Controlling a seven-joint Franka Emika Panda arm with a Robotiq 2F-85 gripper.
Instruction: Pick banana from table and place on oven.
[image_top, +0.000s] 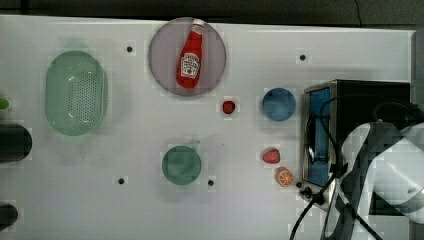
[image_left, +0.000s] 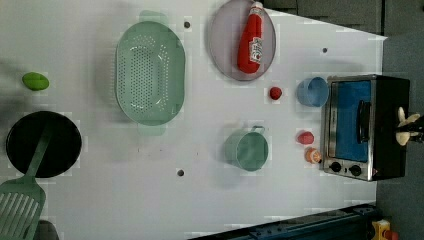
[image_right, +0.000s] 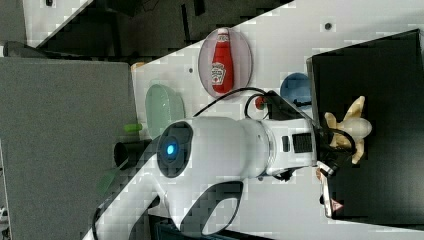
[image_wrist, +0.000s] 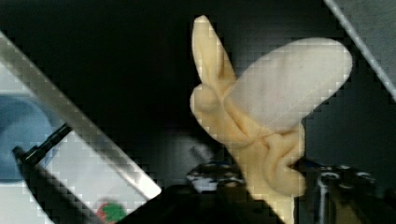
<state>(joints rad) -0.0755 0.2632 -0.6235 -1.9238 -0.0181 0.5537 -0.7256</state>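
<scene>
The pale-yellow peeled toy banana is over the black top of the oven, with my gripper right at it. Seen from the wrist, the banana stands large just beyond my gripper, against the oven's dark top. In the left view the banana sits at the right edge of the oven. In the top view my arm covers part of the oven, which stands at the right of the white table.
In front of the oven door lie a blue cup, two strawberries and an orange slice. Farther off are a green cup, a ketchup bottle on a plate, and a green colander.
</scene>
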